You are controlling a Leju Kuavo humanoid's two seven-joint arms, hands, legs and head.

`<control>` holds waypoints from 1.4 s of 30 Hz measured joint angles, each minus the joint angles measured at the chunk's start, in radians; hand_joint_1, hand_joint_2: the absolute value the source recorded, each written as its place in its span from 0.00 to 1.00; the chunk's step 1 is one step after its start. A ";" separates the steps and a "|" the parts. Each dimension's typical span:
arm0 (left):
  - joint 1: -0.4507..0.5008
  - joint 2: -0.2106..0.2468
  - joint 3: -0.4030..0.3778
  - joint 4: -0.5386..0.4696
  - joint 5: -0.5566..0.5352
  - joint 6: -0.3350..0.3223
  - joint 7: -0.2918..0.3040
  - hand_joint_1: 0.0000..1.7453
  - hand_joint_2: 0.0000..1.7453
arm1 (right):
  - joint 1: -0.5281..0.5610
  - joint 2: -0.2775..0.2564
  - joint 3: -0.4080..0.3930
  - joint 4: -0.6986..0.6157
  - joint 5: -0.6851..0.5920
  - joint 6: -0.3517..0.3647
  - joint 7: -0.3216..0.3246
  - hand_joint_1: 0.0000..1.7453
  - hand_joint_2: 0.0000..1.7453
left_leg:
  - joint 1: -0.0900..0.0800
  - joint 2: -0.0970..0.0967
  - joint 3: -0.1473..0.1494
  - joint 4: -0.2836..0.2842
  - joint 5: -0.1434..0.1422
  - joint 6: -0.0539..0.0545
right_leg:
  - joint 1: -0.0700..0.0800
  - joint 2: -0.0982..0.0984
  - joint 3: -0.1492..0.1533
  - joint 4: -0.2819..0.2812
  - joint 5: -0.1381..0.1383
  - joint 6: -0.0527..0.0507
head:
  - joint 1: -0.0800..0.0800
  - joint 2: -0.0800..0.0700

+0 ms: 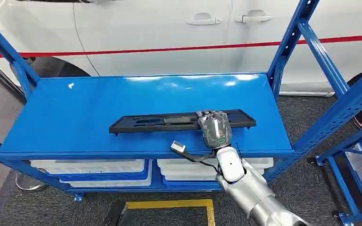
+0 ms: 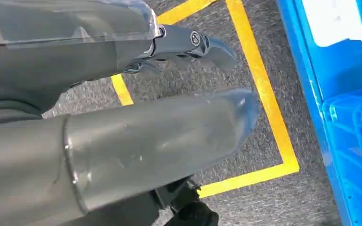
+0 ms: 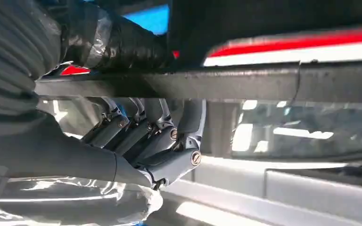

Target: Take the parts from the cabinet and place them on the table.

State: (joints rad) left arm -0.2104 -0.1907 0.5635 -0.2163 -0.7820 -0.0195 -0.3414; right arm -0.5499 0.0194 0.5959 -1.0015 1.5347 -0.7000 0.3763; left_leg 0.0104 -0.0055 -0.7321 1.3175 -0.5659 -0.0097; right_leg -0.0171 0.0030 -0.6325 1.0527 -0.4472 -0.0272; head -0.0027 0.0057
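Note:
A long flat black plastic part (image 1: pixel 169 121) lies lengthwise on the blue cabinet shelf (image 1: pixel 99 94), nearer its front edge. My right hand (image 1: pixel 214 128) sits over the part's right portion. In the right wrist view its fingers (image 3: pixel 141 136) curl around the edge of the black part (image 3: pixel 264 82) with the thumb on the other side, so it grips the part. My left hand (image 2: pixel 146 136) hangs over the carpeted floor, thumb and fingers (image 2: pixel 188 44) apart, holding nothing.
Blue uprights (image 1: pixel 290 42) frame the shelf on both sides. A white car (image 1: pixel 169 33) stands right behind it. White and blue bins (image 1: pixel 103 169) fill the lower level. Another blue rack (image 1: pixel 358 160) stands at the right. Yellow tape (image 1: pixel 179 204) marks the floor.

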 joint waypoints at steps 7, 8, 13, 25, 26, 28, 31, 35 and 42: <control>0.007 0.002 0.031 0.000 0.017 0.075 -0.042 0.00 0.00 | -0.063 -0.063 0.002 -0.261 0.000 0.000 0.004 1.00 1.00 | -0.012 -0.001 0.123 -0.283 0.121 0.027 | 0.004 0.005 -0.002 -0.005 0.004 0.022 | 0.000 0.000; 0.007 0.001 0.031 0.000 0.014 0.079 -0.046 0.00 0.00 | -0.068 -0.066 0.002 -0.290 0.000 0.000 -0.001 1.00 1.00 | -0.011 -0.001 0.126 -0.292 0.125 0.033 | 0.005 0.005 0.002 -0.009 0.006 0.029 | 0.000 0.000; 0.007 -0.003 0.032 0.000 0.008 0.085 -0.051 0.00 0.00 | -0.091 -0.085 0.003 -0.371 0.000 0.000 -0.010 1.00 1.00 | -0.002 0.001 0.139 -0.312 0.135 0.054 | 0.003 0.002 -0.113 0.243 -0.129 0.043 | 0.000 0.000; 0.025 -0.012 0.033 0.000 0.008 -0.009 -0.075 0.00 1.00 | -0.087 0.013 0.005 -0.486 0.000 0.001 -0.299 1.00 1.00 | -0.004 0.000 0.120 -0.253 0.086 0.008 | -0.001 -0.001 -0.004 0.005 -0.002 0.007 | 0.000 0.000; 0.027 -0.014 0.033 0.000 0.008 -0.018 -0.080 0.00 1.00 | -0.096 0.029 0.011 -0.487 0.000 0.001 -0.309 1.00 1.00 | -0.004 0.000 0.097 -0.198 0.053 0.004 | -0.002 -0.001 -0.003 0.005 -0.003 0.001 | 0.000 0.000; 0.031 -0.017 0.033 0.000 0.006 -0.035 -0.090 0.00 1.00 | -0.115 0.054 0.025 -0.487 -0.004 0.007 -0.329 1.00 1.00 | -0.001 0.000 0.019 -0.035 -0.017 -0.003 | 0.002 -0.001 -0.003 0.006 -0.004 -0.002 | 0.000 0.000; 0.039 -0.025 0.032 0.000 -0.003 -0.053 -0.107 0.00 1.00 | -0.142 0.077 0.043 -0.487 -0.012 0.033 -0.355 1.00 1.00 | -0.001 0.000 0.002 -0.018 0.018 0.002 | 0.006 -0.001 0.000 0.006 -0.005 -0.003 | 0.000 0.000; 0.042 -0.032 0.016 0.000 -0.033 -0.032 -0.121 0.00 1.00 | -0.179 0.100 0.070 -0.487 -0.024 0.046 -0.366 1.00 1.00 | -0.012 0.000 0.128 -0.284 0.118 0.026 | 0.014 0.001 0.001 0.007 -0.006 0.003 | 0.000 0.000; 0.050 -0.045 0.002 0.000 -0.037 -0.023 -0.123 0.00 1.00 | -0.194 0.109 0.091 -0.486 -0.027 0.053 -0.366 1.00 1.00 | -0.003 0.001 0.140 -0.316 0.139 0.050 | 0.011 -0.001 -0.053 0.130 -0.088 0.032 | 0.001 0.000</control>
State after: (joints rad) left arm -0.1599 -0.2354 0.5650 -0.2163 -0.8190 -0.0427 -0.4646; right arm -0.7437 0.1289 0.6870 -1.4878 1.5080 -0.6474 0.0103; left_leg 0.0071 -0.0046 -0.5917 1.0010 -0.4266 0.0408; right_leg -0.0062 0.0018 -0.6855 1.1825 -0.5351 0.0049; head -0.0019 0.0057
